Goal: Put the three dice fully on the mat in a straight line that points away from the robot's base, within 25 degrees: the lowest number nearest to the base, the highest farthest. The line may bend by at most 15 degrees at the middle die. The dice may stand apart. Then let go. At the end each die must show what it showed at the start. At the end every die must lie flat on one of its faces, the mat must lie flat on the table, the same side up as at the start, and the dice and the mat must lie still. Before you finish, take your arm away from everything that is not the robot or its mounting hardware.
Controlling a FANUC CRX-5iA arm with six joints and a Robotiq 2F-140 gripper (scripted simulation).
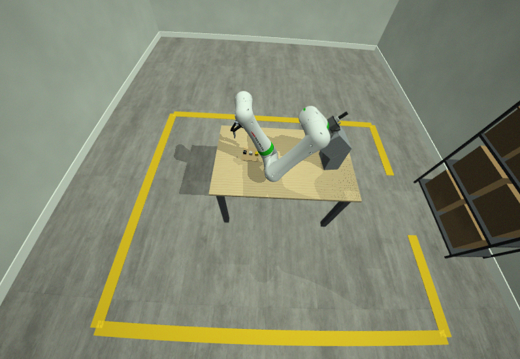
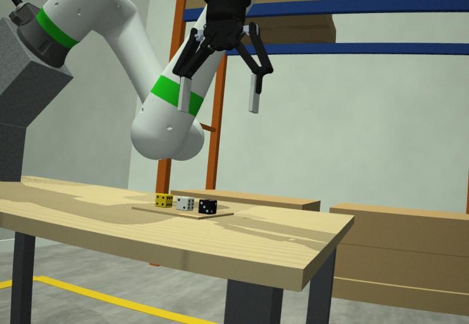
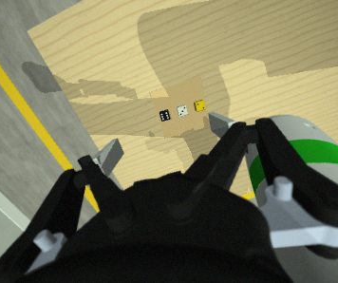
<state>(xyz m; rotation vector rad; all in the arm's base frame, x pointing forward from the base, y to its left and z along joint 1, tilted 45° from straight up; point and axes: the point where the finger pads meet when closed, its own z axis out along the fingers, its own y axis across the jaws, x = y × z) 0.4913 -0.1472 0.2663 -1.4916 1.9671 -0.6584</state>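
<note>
The tan mat [image 1: 247, 158] [image 2: 151, 209] [image 3: 182, 90] lies flat on the table. Three dice stand on it in a nearly straight row, flat and apart. The yellow die [image 1: 256, 153] [image 2: 163, 200] [image 3: 199, 105], nearest the base, shows two pips on top. The white die [image 1: 250, 153] [image 2: 185, 203] [image 3: 182, 110] is in the middle; its top looks like a three. The black die [image 1: 244, 152] [image 2: 207, 206] [image 3: 164, 115], farthest from the base, shows six. My gripper [image 1: 234, 131] [image 2: 218, 111] [image 3: 163, 134] is wide open and empty, well above the table and away from the dice.
The wooden table [image 1: 239, 187] [image 2: 265, 246] carries the grey robot pedestal [image 1: 334, 153] [image 2: 22, 96] at the end beyond the yellow die. My arm's elbow [image 1: 274, 171] [image 2: 159, 140] hangs over the table between pedestal and mat. Cardboard boxes [image 2: 398, 233] stand behind the table.
</note>
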